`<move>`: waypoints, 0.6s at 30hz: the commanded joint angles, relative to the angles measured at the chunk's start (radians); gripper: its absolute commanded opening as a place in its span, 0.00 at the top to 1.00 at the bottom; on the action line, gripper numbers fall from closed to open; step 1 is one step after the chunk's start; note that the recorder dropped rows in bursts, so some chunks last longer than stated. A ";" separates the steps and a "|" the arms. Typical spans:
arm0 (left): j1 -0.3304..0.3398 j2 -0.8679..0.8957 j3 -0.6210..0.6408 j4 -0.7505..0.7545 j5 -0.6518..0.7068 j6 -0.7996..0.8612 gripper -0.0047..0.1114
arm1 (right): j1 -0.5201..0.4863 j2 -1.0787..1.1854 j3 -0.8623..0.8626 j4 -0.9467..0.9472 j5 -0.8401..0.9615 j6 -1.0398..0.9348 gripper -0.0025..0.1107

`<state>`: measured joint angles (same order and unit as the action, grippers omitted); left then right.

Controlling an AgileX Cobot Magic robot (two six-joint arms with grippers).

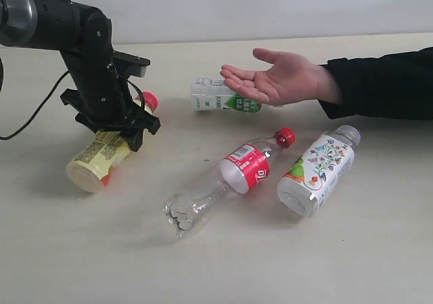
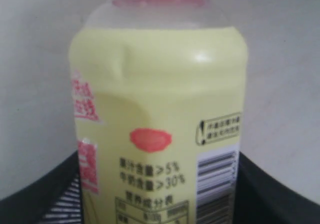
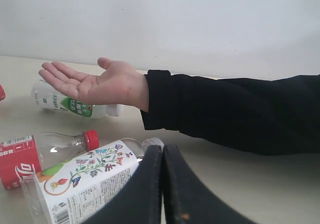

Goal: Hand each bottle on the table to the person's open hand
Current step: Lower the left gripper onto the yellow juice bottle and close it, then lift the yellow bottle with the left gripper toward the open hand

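Left gripper (image 1: pixel 116 131) is set down over the yellow bottle (image 1: pixel 98 156), jaws pressed against both its sides, so it is read as clamped on the middle of the body. The grip is judged to be the pick-up for the first handover. The yellow bottle is seen lying on its side on the table (image 1: pixel 352 263), well apart from the person's open hand (image 1: pixel 281 79), on the left arm's side of it.

The hand is held palm up above the tabletop, fingers extended, presumably as the drop point.

The white-and-green bottle (image 1: pixel 216 94) is laid just behind the hand, partly hidden by the fingers. The clear red-label bottle (image 1: pixel 226 179) and the white floral bottle (image 1: pixel 316 172) are laid side by side on the camera side of the hand, near it, neither one gripped.

Right gripper (image 3: pixel 162 149) is kept back on the sleeve side of the hand, jaws together, nothing held.

The surface is a pale beige flat top with a few dark specks. A plain light wall (image 1: pixel 270 6) is seen behind the hand
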<state>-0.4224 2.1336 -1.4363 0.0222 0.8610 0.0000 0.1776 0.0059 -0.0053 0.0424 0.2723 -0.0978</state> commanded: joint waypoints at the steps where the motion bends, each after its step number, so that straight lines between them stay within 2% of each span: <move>1: 0.003 -0.014 -0.006 0.017 0.012 0.008 0.96 | -0.003 -0.006 0.005 0.005 -0.005 -0.004 0.98; 8: 0.003 -0.101 -0.006 0.016 0.063 -0.014 0.96 | -0.003 -0.006 0.005 0.005 -0.005 -0.004 0.98; 10: 0.003 -0.132 -0.006 -0.001 0.070 -0.085 0.96 | -0.003 -0.006 0.005 0.005 -0.005 -0.004 0.98; 14: -0.006 -0.189 -0.006 -0.159 0.071 -0.074 0.96 | -0.003 -0.006 0.005 0.005 -0.005 -0.004 0.98; 18: -0.018 -0.271 -0.006 -0.445 0.022 0.050 0.96 | -0.003 -0.006 0.005 0.005 -0.005 -0.004 0.98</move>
<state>-0.4291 1.9128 -1.4363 -0.2608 0.9127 -0.0062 0.1776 0.0059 -0.0053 0.0424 0.2723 -0.0978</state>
